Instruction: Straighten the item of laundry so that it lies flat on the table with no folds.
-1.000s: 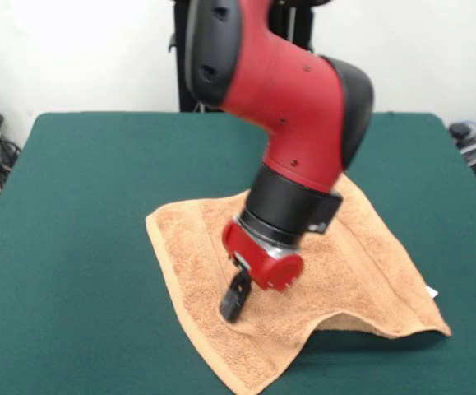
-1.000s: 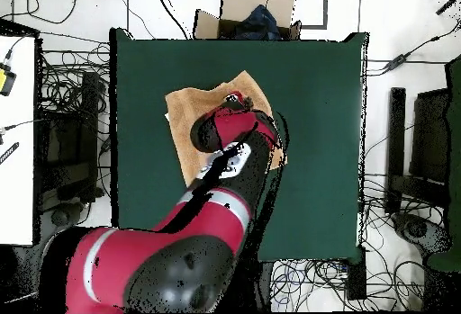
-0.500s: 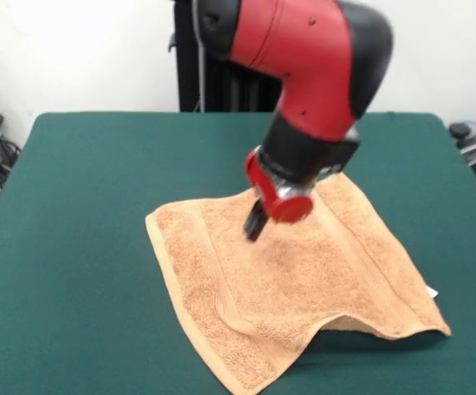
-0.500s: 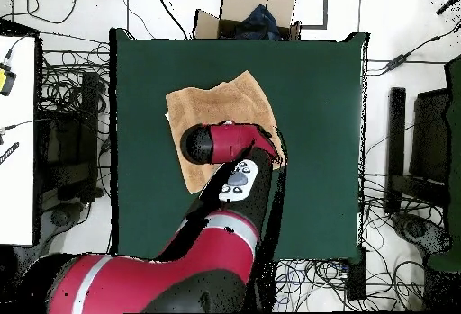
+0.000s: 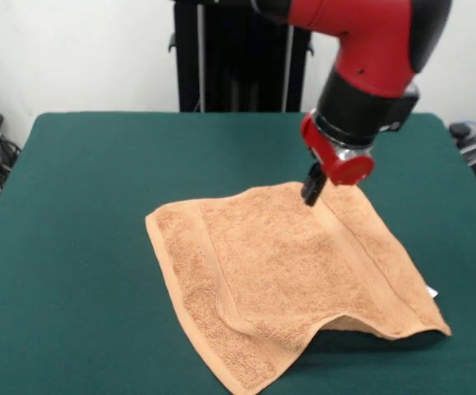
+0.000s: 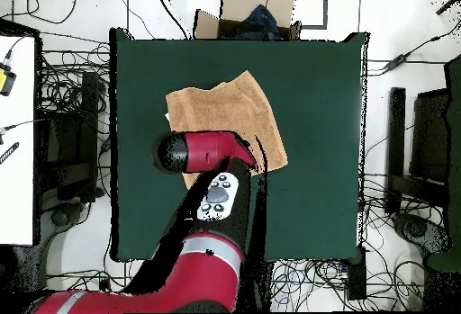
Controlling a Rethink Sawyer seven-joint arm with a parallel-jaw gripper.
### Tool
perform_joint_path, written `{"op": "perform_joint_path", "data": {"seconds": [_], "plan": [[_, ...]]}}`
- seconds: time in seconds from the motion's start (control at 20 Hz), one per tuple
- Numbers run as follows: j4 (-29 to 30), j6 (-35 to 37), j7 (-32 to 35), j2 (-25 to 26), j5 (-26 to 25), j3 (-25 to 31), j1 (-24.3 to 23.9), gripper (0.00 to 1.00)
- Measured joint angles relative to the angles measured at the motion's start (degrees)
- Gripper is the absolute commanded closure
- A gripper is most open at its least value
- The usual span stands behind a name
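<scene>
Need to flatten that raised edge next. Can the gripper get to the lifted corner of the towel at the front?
Probably yes: the gripper hangs over the towel's far edge, and nothing stands between it and the lifted corner.

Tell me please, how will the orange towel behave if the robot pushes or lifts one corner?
The towel is probably floppy: its near edge already humps off the table. Pushed, it would likely bunch rather than slide, since terry grips felt. It looks light.
</scene>
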Motion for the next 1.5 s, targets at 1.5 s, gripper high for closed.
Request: {"op": "perform_joint_path", "data": {"seconds": [1.5], "plan": [[-4.75, -2.29, -0.01, 8.43, 2.74, 3.18, -1.12, 1.00]]}}
